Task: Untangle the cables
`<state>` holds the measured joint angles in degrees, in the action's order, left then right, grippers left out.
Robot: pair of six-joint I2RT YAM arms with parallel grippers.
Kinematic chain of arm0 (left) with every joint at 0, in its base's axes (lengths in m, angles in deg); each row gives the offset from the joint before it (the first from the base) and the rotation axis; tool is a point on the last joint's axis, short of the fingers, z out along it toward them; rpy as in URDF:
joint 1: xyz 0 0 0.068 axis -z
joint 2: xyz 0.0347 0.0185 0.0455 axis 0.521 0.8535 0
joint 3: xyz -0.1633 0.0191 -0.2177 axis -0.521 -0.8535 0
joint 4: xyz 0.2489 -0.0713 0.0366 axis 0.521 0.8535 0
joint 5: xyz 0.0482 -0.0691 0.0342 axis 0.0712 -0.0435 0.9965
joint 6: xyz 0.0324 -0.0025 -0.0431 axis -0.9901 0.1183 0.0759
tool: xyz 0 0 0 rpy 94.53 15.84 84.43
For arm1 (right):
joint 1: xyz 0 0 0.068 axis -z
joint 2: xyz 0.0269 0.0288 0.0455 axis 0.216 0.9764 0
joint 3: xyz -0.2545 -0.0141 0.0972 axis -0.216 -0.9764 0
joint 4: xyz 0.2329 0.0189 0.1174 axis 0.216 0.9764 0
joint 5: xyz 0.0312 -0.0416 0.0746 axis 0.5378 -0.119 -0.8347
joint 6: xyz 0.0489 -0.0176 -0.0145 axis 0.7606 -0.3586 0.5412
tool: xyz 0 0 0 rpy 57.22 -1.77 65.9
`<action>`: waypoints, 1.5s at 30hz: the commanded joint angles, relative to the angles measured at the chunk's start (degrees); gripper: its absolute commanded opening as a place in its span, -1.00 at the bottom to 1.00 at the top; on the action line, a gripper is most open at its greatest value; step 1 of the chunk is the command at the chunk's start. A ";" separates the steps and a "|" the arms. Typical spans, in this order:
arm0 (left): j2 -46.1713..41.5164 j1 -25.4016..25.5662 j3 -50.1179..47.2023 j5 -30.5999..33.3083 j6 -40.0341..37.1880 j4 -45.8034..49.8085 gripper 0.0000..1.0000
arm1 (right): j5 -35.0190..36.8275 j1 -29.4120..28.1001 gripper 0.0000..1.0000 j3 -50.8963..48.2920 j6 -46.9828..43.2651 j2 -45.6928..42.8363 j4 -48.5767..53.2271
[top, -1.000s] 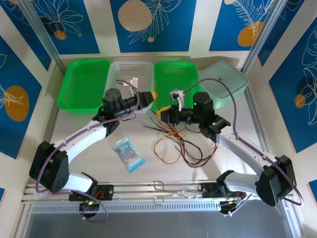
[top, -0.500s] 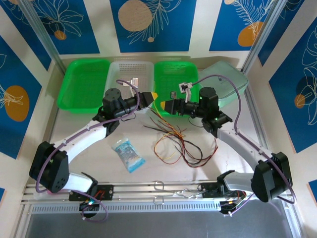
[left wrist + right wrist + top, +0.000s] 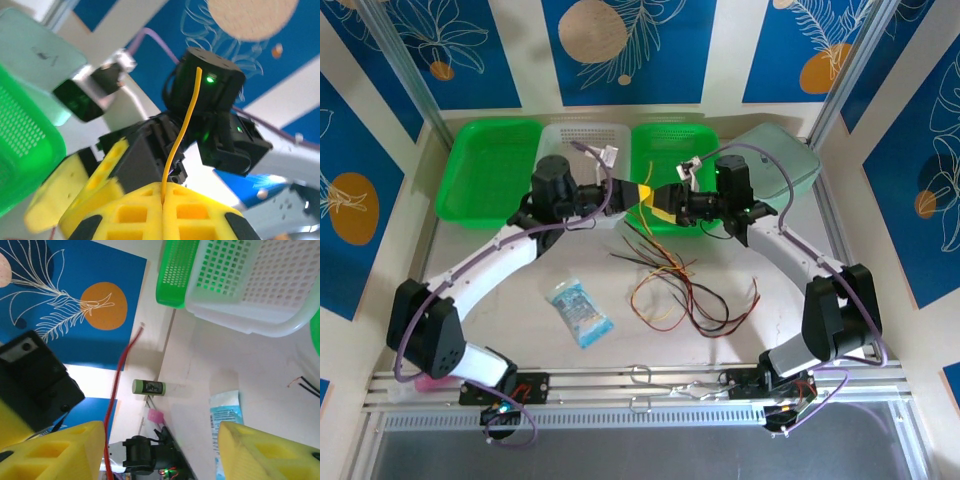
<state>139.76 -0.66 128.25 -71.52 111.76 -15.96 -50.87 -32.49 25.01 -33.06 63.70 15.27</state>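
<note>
- Plainly, the orange wire [image 3: 182, 125] is the one in hand. It runs straight out from between the pads of the left claw [image 3: 164, 189], which are pressed together on it, and on toward the right arm's wrist.
- The red wire [image 3: 117, 390] runs along the inner side of one finger [image 3: 55, 450] of the right claw [image 3: 161, 432]. That claw's fingers stand wide apart and clamp nothing. I cannot tell what keeps the red wire up.
- The other cables [image 3: 685, 295] lie in a loose heap on the table [image 3: 620, 350], below both claws and on the side toward the arm bases.
- In the top view the two claws face each other tip to tip, raised over the heap. I cannot tell whether they touch.
- A packet [image 3: 578, 312] lies below and to the left of the left claw, apart from the heap.
- The step, as I judge it, is drawing one wire clear of the bunch, with the right claw set to take a second hold.
- The next move probably calls for the right claw to close on a wire just ahead of it. The claws should then part slowly, so the strand slips out of the loops and does not drag the heap along.
</note>
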 commanded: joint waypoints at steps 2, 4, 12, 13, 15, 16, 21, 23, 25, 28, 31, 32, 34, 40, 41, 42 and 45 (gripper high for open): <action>2.06 -0.94 3.64 -12.32 -17.30 8.26 -1.00 | -1.68 -0.20 0.23 -3.68 8.25 -1.22 -7.04; 2.04 -1.12 4.91 -13.32 -23.60 10.94 -1.00 | -1.51 -0.03 0.23 -5.33 9.87 -1.77 -8.95; 5.91 -1.47 22.48 -13.15 -59.97 50.87 -1.00 | -0.80 1.11 0.25 -8.70 10.27 -5.01 -10.90; 6.35 -1.47 23.59 -13.27 -62.63 53.25 -1.00 | -1.29 1.05 0.25 -8.70 10.42 -4.91 -11.41; 6.69 -1.48 25.04 -13.97 -68.15 56.69 -1.00 | -2.96 0.81 0.25 -8.46 11.19 -4.33 -12.59; 6.69 -1.47 25.19 -14.81 -71.23 57.95 -1.00 | -3.91 0.70 0.25 -8.38 11.79 -3.96 -13.68; 7.55 -1.53 27.57 -15.72 -77.98 62.17 -1.00 | -6.95 -0.67 0.25 -6.60 12.52 -2.11 -16.02; 8.57 -1.48 29.47 -15.93 -80.32 64.81 -1.00 | -7.96 -1.97 0.25 -5.24 12.08 -1.17 -15.89; 9.11 -1.45 30.29 -15.58 -80.94 65.60 -1.00 | -8.62 -3.31 0.25 -3.83 11.61 0.05 -15.40; 9.26 -1.50 30.48 -15.14 -80.99 65.60 -1.00 | -9.00 -5.22 0.25 -2.47 11.23 2.11 -14.88; 9.22 -1.49 30.53 -15.44 -81.52 65.95 -1.00 | -10.80 -6.71 0.25 -1.16 12.08 4.78 -15.72; 9.14 -1.49 30.56 -15.40 -81.93 66.31 -1.00 | -11.68 -7.11 0.25 -0.55 12.36 5.72 -15.96; 9.05 -1.47 30.56 -14.97 -83.03 67.41 -1.00 | -13.63 -7.71 0.24 0.75 12.37 7.20 -15.97; 8.97 -1.47 30.85 -13.56 -86.35 71.41 -1.00 | -16.15 -9.51 0.21 3.94 10.94 10.00 -13.39; 8.92 -1.47 30.90 -13.47 -86.69 71.88 -1.00 | -16.53 -9.97 0.20 4.38 10.79 10.32 -13.06; 8.89 -1.47 30.91 -13.47 -86.95 72.26 -1.00 | -16.93 -10.34 0.19 4.74 10.79 10.80 -12.95; 8.86 -1.51 30.72 -13.38 -87.27 72.60 -1.00 | -17.54 -11.16 0.15 5.49 11.38 12.04 -13.19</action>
<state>148.66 -1.66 157.36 -84.30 27.33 53.94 -65.43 -42.63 28.77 -21.23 74.23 0.84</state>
